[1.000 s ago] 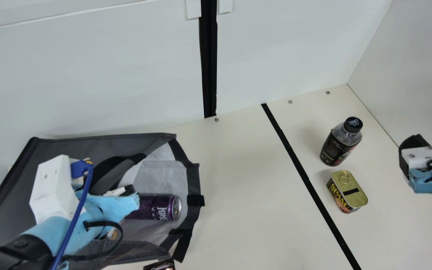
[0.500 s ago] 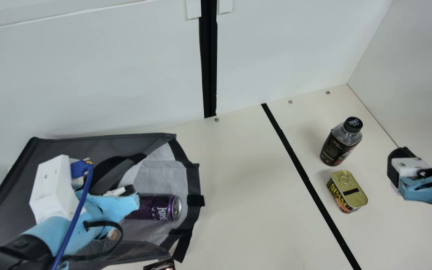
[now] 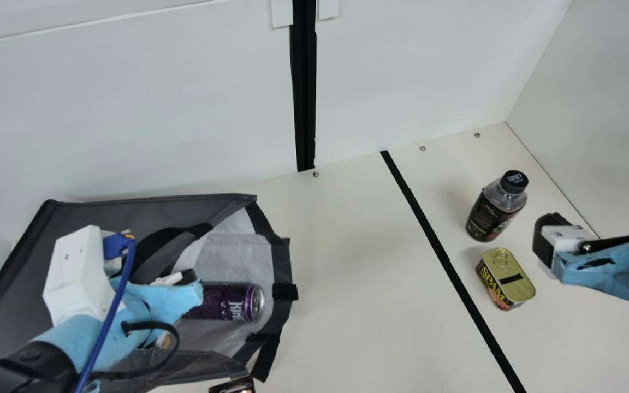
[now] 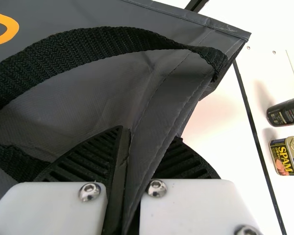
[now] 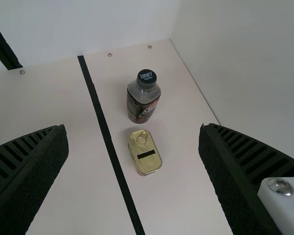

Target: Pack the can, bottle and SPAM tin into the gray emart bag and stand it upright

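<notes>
The gray bag point(image 3: 101, 218) lies on its side at the left in the main view, mouth facing right, the purple can point(image 3: 227, 302) lying inside near the opening. Over it is my left gripper point(image 3: 181, 278); in the left wrist view the left gripper point(image 4: 130, 171) pinches the bag's edge point(image 4: 157, 142). The dark bottle point(image 3: 496, 207) stands upright at the right, and the SPAM tin point(image 3: 505, 279) is just in front of it. My right gripper point(image 3: 549, 245) is to their right; in the right wrist view the right gripper point(image 5: 133, 152) is spread wide with nothing between its fingers.
A black tape line point(image 3: 434, 234) runs along the table point(image 3: 347, 273) between bag and bottle. White walls point(image 3: 156, 120) close off the back and right. A small dark object point(image 3: 232, 386) shows at the bottom edge beside the bag.
My right gripper has moved leftward in the main view, closer to the bottle and the SPAM tin. My left gripper and the bag have kept still.
</notes>
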`<state>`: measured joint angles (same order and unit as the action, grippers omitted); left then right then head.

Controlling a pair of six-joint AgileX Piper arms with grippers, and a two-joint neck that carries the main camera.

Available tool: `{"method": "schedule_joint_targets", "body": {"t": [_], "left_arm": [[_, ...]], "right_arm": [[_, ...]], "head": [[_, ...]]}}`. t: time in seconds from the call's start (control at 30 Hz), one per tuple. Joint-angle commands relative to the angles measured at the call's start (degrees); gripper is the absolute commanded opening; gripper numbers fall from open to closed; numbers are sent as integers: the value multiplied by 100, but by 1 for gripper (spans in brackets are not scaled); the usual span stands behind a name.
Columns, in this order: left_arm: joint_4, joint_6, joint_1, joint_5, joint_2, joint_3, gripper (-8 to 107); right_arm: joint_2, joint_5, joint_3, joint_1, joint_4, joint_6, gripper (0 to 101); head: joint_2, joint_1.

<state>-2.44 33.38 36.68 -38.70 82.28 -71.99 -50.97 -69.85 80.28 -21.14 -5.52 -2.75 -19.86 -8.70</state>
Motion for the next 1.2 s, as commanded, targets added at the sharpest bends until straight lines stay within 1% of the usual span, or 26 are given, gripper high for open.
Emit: {"method": "schedule_joint_targets", "body": {"t": [0.0, 0.43, 0.9, 1.17], "left_arm": [[0, 0, 0, 0, 0, 0, -8], [0, 0, 0, 0, 0, 0, -8], [0, 0, 0, 0, 0, 0, -8], [0, 0, 0, 0, 0, 0, -8]], "right_arm": [[-6, -5, -9, 55, -25, 79, 95], [-197, -5, 21, 218, -124, 244, 95], [-740, -5, 219, 347, -38, 373, 95], [-1070, -5, 344, 203, 107, 262, 95]], "head": [[-14, -130], [-14, -130], [-14, -130], [-14, -130]]}}
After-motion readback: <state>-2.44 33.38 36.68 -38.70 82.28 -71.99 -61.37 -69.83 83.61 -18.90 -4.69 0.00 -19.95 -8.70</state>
